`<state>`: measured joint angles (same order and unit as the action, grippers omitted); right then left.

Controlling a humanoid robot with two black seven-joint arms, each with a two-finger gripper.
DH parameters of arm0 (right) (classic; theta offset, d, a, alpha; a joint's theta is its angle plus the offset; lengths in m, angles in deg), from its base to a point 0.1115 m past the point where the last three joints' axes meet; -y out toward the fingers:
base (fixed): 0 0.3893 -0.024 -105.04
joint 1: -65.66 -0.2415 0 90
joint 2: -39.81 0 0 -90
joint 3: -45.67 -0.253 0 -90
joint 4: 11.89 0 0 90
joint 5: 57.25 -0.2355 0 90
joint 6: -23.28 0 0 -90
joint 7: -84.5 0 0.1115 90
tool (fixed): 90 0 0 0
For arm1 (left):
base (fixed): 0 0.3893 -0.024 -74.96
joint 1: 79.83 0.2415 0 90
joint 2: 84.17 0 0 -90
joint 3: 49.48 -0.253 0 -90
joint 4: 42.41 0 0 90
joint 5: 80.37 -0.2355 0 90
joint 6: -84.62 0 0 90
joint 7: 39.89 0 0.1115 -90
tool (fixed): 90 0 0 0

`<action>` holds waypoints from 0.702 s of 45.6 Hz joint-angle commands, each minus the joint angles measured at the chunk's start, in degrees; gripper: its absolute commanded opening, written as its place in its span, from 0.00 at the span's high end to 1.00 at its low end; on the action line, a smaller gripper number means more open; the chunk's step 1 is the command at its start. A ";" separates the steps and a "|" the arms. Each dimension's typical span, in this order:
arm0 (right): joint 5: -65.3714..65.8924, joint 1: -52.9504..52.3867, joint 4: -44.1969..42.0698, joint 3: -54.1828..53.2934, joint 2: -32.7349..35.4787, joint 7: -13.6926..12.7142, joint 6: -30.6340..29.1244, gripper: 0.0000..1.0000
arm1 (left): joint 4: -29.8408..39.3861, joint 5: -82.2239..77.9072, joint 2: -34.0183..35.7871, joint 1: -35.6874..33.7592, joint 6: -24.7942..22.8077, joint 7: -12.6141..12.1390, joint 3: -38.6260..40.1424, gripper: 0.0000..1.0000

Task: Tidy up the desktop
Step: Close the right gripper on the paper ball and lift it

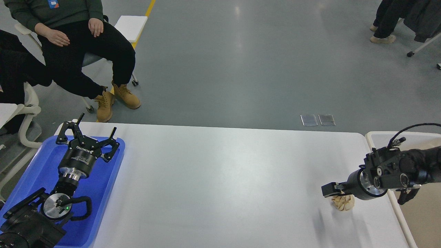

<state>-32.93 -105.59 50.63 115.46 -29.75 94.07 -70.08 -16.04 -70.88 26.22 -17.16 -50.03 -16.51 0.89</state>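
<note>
Desktop [220, 186] fills the near ground before you, white and wide. On its right side lies a crumpled pale wad [343, 202], and your right gripper [331, 189] sits right over it, touching or nearly so; you cannot tell whether those fingers are closed. At your left, the left gripper [93, 132] hangs above the blue tray [106, 193] with fingers spread wide, holding nothing. Beside the right edge stands a beige bin [422, 220]. Farther off, a seated person [82, 44].
</note>
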 commanded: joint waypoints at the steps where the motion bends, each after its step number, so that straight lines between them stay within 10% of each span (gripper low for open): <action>1: 0.11 3.20 -4.25 0.17 -0.14 0.01 0.46 0.00 | 0.00 0.00 0.00 0.00 0.00 0.00 0.00 0.01; 25: 2.22 8.83 -8.82 -0.63 -1.37 0.01 2.39 0.07 | 0.00 0.00 -0.09 0.00 0.00 0.00 0.00 0.01; 32: 2.39 9.35 -9.44 -0.45 -1.98 0.01 2.65 0.37 | 0.00 0.00 0.00 0.00 0.00 0.00 0.00 0.01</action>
<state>-31.10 -97.93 42.81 115.00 -30.74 94.08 -68.32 -16.04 -70.88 26.20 -17.16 -50.03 -16.51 0.89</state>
